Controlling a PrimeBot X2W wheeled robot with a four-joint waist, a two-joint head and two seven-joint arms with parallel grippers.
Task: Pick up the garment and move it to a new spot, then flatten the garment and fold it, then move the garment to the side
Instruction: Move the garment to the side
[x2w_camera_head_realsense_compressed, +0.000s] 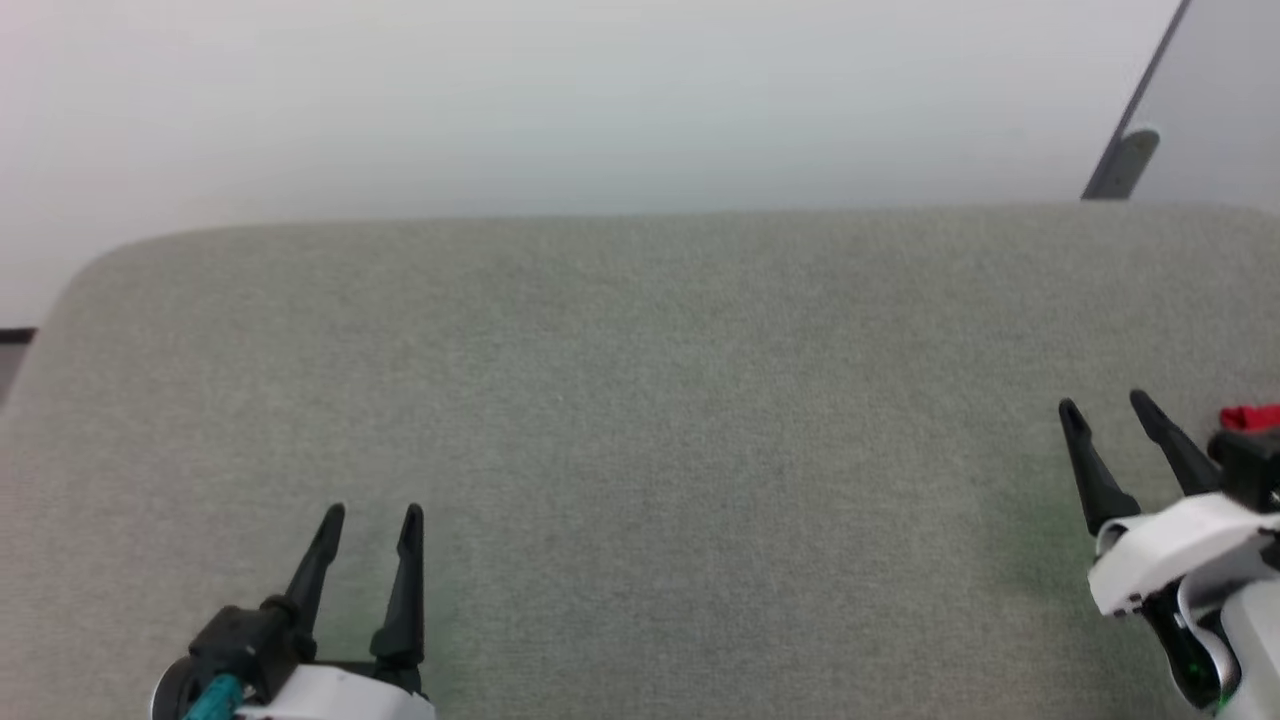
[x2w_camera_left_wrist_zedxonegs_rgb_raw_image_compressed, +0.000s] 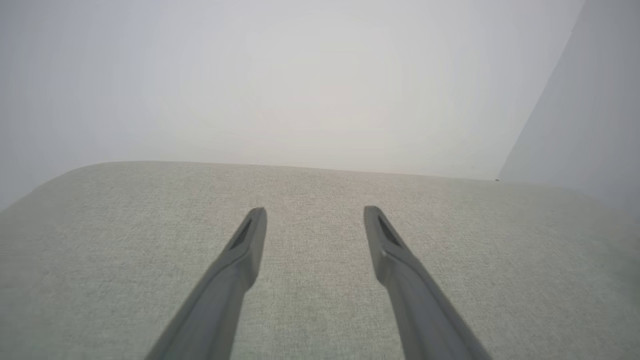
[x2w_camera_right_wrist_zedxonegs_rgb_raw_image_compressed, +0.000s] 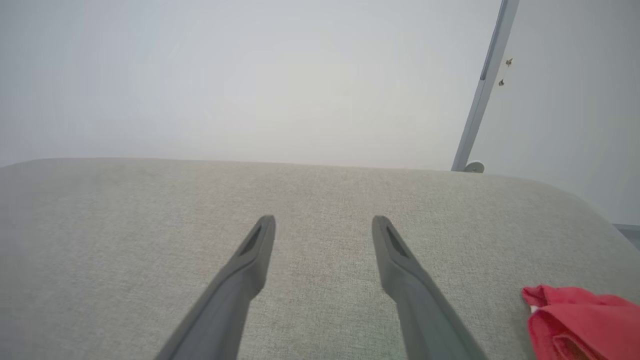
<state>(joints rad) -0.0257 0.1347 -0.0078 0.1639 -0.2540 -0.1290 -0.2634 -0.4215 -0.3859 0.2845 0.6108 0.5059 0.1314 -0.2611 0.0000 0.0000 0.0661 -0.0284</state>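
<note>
Across the grey fabric bench (x2w_camera_head_realsense_compressed: 640, 400) both claws are hovering empty; the left claw (x2w_camera_head_realsense_compressed: 375, 512) is standing wide open over the bench's near left part; the right claw (x2w_camera_head_realsense_compressed: 1105, 400) is gaping equally wide toward the bench's right edge; the garment (x2w_camera_right_wrist_zedxonegs_rgb_raw_image_compressed: 575, 315), a red crumple, is lying on the bench's right edge, untouched.
</note>
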